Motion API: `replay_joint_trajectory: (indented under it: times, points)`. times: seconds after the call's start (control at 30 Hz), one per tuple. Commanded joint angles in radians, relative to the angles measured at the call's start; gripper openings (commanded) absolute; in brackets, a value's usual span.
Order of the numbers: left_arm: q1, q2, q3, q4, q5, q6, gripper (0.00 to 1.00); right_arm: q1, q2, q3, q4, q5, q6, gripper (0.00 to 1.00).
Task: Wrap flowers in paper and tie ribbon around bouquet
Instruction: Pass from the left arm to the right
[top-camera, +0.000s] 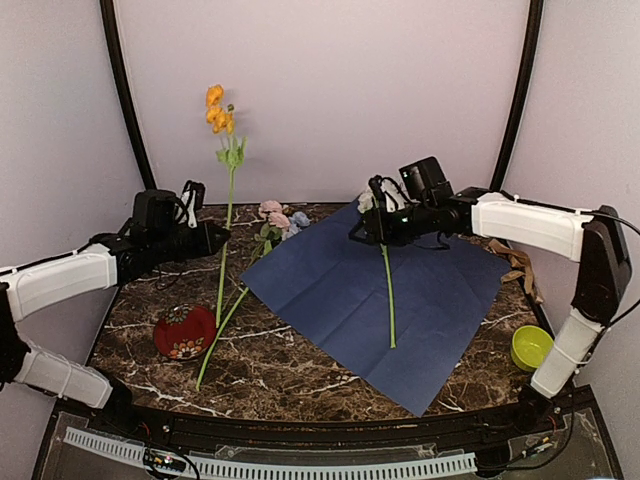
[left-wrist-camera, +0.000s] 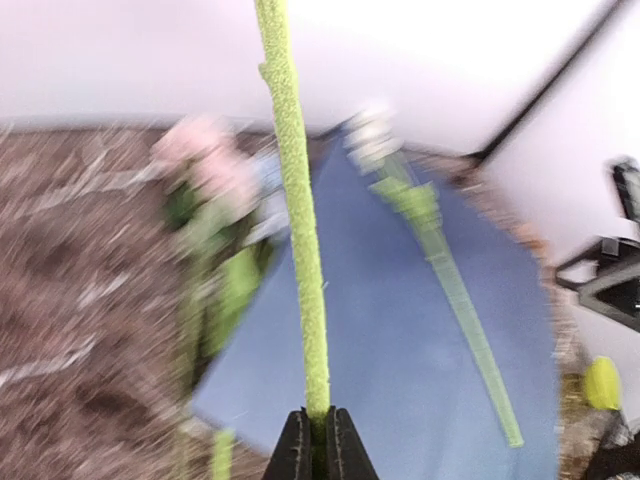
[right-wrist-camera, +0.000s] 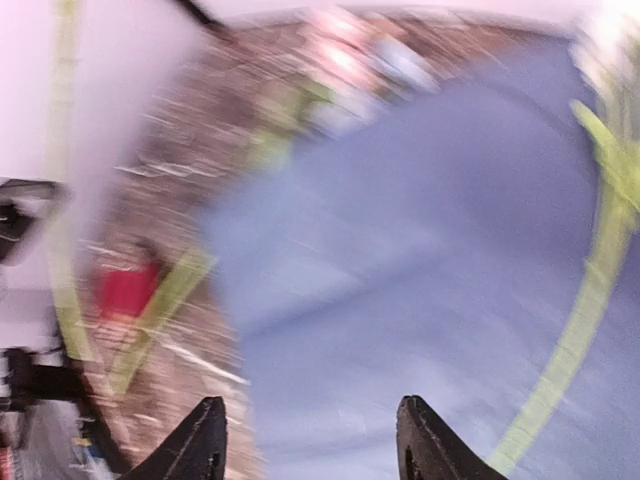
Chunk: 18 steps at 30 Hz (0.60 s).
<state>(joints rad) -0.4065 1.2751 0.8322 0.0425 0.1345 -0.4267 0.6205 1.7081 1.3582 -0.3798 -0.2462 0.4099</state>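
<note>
The paper (top-camera: 420, 300) lies flat on the table, dark blue face up. A white-headed flower (top-camera: 388, 290) rests on it, stem towards the front. My right gripper (top-camera: 365, 232) hovers over the paper's far corner beside that flower's head; in the right wrist view it (right-wrist-camera: 310, 440) is open and empty above the paper (right-wrist-camera: 420, 270). My left gripper (top-camera: 215, 240) is shut on the stem of an upright orange flower (top-camera: 217, 108); the left wrist view shows this stem (left-wrist-camera: 300, 220) pinched between the jaws (left-wrist-camera: 320, 430). Pink and pale blue flowers (top-camera: 280, 218) lie at the paper's left corner. The ribbon (top-camera: 520, 265) lies at the right edge.
A red patterned dish (top-camera: 185, 332) sits at the front left, with a loose green stem (top-camera: 225, 325) lying beside it. A small lime-green bowl (top-camera: 530, 347) stands at the front right near the right arm's base. Curved white walls close in the back and sides.
</note>
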Motion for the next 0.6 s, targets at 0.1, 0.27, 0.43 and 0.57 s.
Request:
replay_joint_trajectory:
  times: [0.1,0.27,0.43,0.57]
  points:
    - [-0.263,-0.126,-0.036,0.447,0.151,0.088,0.00,0.137,-0.050,-0.004,0.757,-0.455,0.220,0.65]
    - [-0.310,-0.110,-0.026,0.534,0.198,0.071,0.00,0.183,0.000,0.076,0.816,-0.437,0.243,0.77]
    - [-0.333,-0.062,-0.015,0.549,0.219,0.052,0.00,0.199,0.022,0.085,0.870,-0.424,0.274,0.71]
    - [-0.357,-0.031,-0.007,0.570,0.232,0.056,0.00,0.199,0.049,0.098,0.862,-0.416,0.297,0.63]
